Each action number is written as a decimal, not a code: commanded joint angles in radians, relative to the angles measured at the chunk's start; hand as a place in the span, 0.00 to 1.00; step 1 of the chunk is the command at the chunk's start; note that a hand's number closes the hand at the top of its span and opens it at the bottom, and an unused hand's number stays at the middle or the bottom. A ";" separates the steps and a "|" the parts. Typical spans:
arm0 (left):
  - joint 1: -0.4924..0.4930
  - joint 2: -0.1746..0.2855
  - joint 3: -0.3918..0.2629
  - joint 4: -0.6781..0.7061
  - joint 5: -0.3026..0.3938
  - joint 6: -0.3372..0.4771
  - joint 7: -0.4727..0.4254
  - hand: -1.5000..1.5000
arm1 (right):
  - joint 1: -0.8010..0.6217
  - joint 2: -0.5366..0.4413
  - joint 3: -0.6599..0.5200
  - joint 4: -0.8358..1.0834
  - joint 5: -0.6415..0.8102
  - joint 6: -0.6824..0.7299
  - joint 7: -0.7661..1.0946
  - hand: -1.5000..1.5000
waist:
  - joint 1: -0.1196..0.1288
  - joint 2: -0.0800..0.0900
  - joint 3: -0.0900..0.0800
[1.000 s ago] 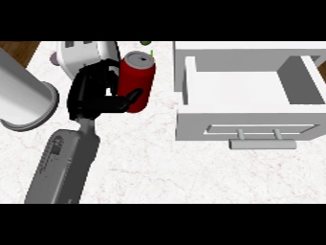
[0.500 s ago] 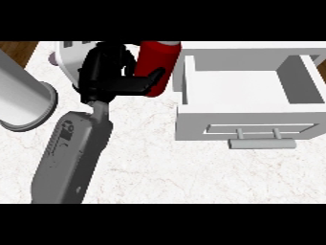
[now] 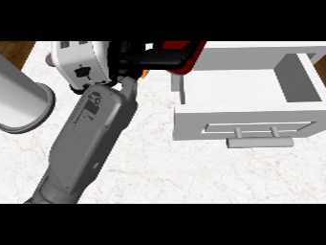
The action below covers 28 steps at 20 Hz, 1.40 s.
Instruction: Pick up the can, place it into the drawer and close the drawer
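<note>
Red cylindrical metal can (image 3: 186, 56): at the top of the view, tipped on a slant, overlapping the far left corner of the open white drawer (image 3: 250, 117) (contact with the drawer wall cannot be made out). Upper part cut by the view's edge.

Left hand (image 3: 146, 58): black fingers curled round the can from the left, hiding much of it. White toaster (image 3: 81, 62) behind it; grey forearm (image 3: 88, 139) runs down to the lower left.

Drawer pulled out, grey bar handle (image 3: 259, 142) at its front.

White marbled bench (image 3: 193, 177) beneath. Pale grey cylinder with flared end (image 3: 10, 91) at the left edge.
</note>
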 commanded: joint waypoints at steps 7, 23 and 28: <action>-0.264 0.000 0.009 0.292 0.128 0.051 -0.071 1.00 | -0.028 -0.007 0.013 -0.009 0.013 -0.031 0.020 0.00 | -0.010 0.005 0.000; -0.481 0.000 -0.201 0.567 0.391 0.158 -0.186 1.00 | -0.075 -0.005 0.026 0.011 0.052 -0.013 0.018 0.00 | -0.044 0.011 0.001; -0.464 0.000 -0.277 0.605 0.458 0.180 -0.237 1.00 | -0.077 0.034 0.086 -0.003 0.077 -0.031 -0.003 0.00 | -0.051 0.014 0.002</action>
